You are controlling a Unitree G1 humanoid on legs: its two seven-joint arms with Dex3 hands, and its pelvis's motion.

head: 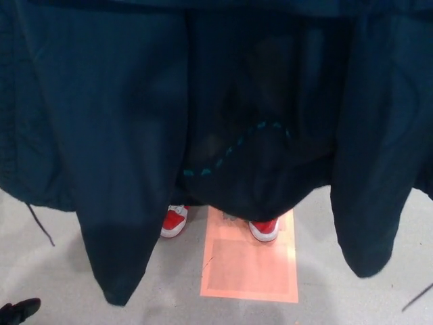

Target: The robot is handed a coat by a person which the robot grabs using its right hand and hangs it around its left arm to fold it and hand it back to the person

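- dark navy coat (135, 101) hangs with its long axis from 12 to 6 o'clock, filling the upper view; smooth matte cloth.
- sleeves (115, 264) taper downward at 7 and 5 o'clock.
- teal lettering curves at centre.
- red-and-white shoes (174, 221) peek under the hem by an orange floor patch (250, 271) at 6 o'clock.
- left hand's black fingers show at the lower left edge, right hand is out of view; cannot tell their state.
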